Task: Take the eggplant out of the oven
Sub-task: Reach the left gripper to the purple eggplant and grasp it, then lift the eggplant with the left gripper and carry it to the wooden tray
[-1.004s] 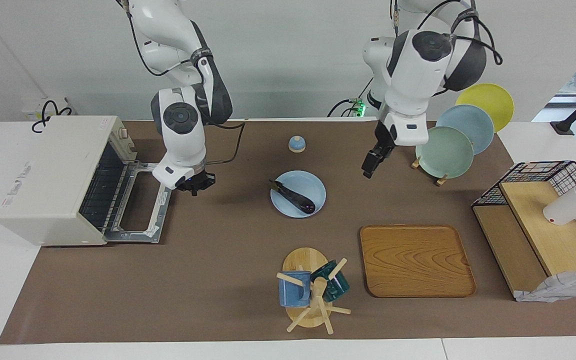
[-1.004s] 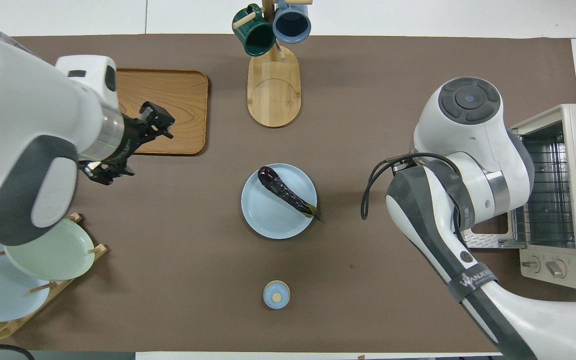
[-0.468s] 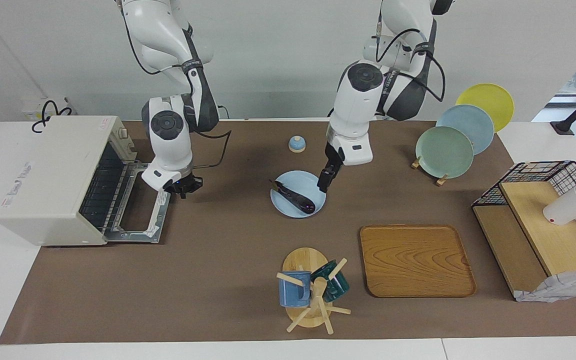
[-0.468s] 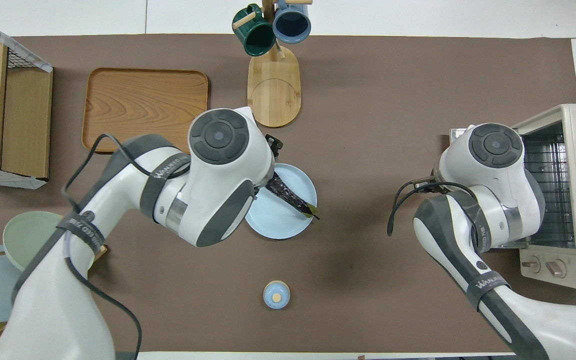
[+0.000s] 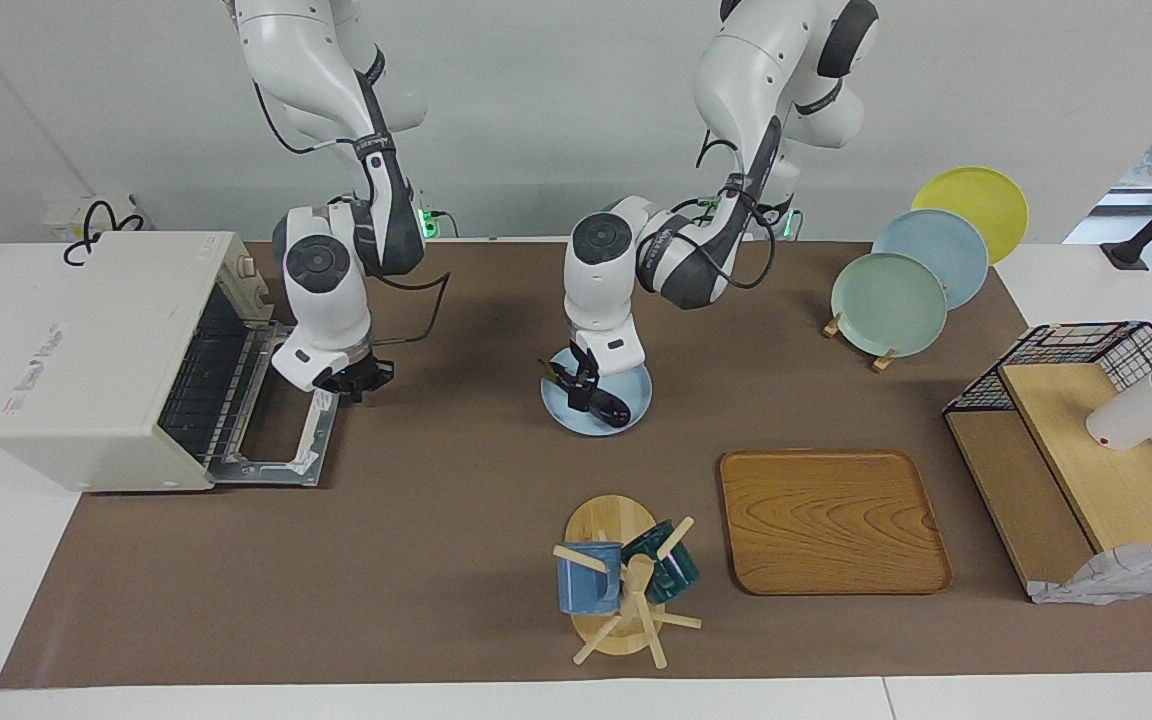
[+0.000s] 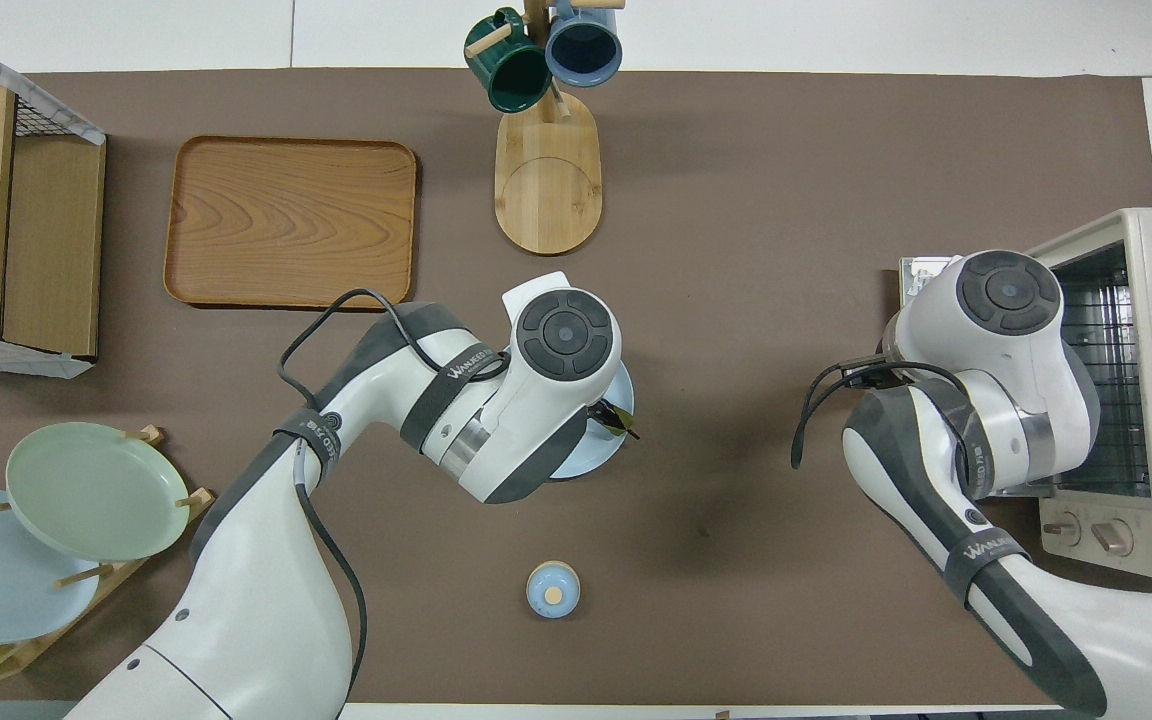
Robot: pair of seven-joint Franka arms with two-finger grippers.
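A slender dark eggplant (image 5: 596,398) lies on a pale blue plate (image 5: 636,388) at the middle of the brown tabletop (image 5: 436,520), already outside the oven. The left gripper (image 5: 581,388) hangs low over the eggplant's middle with its fingers spread wide, one to either side of it; whether they touch it cannot be told. In the overhead view the arm's wrist hides nearly all of the plate, and only the greenish stem end (image 6: 620,424) peeks out.

The cream-white toaster oven (image 5: 106,350) stands at the right arm's end of the tabletop, its glass door (image 5: 281,425) folded down flat and the wire rack bare. The right gripper (image 5: 361,378) waits just over the door's edge, fingers closed on nothing.

To grip well, the fingers should probably close across the narrow middle of the eggplant (it looks glossy and may slip), then lift straight up so that the plate stays put.
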